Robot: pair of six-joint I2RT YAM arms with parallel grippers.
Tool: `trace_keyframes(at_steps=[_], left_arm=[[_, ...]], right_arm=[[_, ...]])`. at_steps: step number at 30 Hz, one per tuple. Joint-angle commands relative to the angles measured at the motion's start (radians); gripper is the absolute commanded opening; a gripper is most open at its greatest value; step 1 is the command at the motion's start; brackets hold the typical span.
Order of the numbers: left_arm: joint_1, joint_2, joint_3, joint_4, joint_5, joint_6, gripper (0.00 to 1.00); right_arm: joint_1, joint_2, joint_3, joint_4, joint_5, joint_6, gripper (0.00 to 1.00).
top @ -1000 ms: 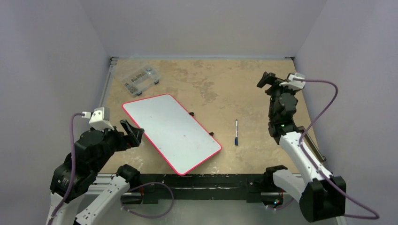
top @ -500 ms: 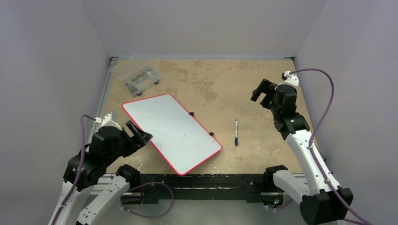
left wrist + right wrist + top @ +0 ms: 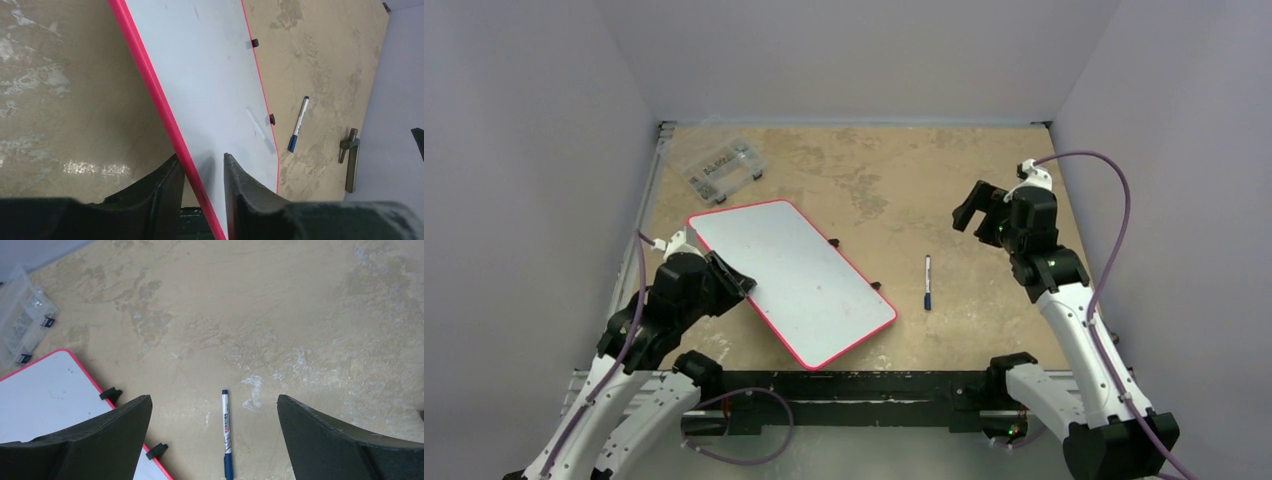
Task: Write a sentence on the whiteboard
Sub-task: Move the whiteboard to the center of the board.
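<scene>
Marker [image 3: 927, 283] beside whiteboard [image 3: 794, 280], clear box [image 3: 722, 170] beyond, contents unclear

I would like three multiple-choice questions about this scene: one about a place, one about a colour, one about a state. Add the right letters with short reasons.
1. Where does the marker pen lie?
A. on the whiteboard
B. on the table, right of the whiteboard
C. under the whiteboard

2. What colour is the whiteboard's rim?
A. red
B. blue
C. black

3. How does the right claw stand?
A. shut on the marker pen
B. shut, empty
C. open, empty

1 B: the pen rests on bare tabletop, apart from the board.
2 A: a thin red line runs round the white surface.
3 C: its fingers stand wide apart above the pen, touching nothing.
</scene>
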Motion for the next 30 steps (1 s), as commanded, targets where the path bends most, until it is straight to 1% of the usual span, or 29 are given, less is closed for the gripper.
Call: trace_keyframes(at_steps=[1, 3, 7, 10, 15, 19, 22, 26, 30], left_arm=[[0.003, 0.048, -0.023, 0.155, 0.003, 0.039, 0.27], [0.004, 0.071, -0.013, 0.171, 0.004, 0.07, 0.15], [0.003, 0.119, 0.021, 0.176, 0.02, 0.128, 0.0], [0.003, 0.151, 0.034, 0.198, 0.043, 0.181, 0.0], [0.003, 0.263, 0.103, 0.198, 0.109, 0.29, 0.0], [0.004, 0.308, 0.142, 0.197, 0.118, 0.341, 0.0], [0.014, 0.366, 0.202, 0.158, 0.109, 0.369, 0.0], [0.044, 0.418, 0.275, 0.111, 0.106, 0.37, 0.0], [0.086, 0.475, 0.344, 0.095, 0.158, 0.396, 0.0]], right_arm=[[0.003, 0.014, -0.003, -0.024, -0.076, 0.02, 0.99], [0.002, 0.018, -0.013, -0.025, -0.086, 0.022, 0.99], [0.002, 0.02, -0.034, -0.025, -0.089, 0.02, 0.99], [0.003, 0.027, -0.04, -0.028, -0.09, 0.013, 0.99], [0.001, 0.033, -0.043, -0.034, -0.09, 0.007, 0.99], [0.003, 0.036, -0.035, -0.046, -0.09, -0.002, 0.99], [0.002, 0.03, -0.035, -0.053, -0.09, -0.004, 0.99], [0.002, 0.02, -0.035, -0.059, -0.09, -0.005, 0.99], [0.002, 0.013, -0.04, -0.065, -0.09, -0.007, 0.99]])
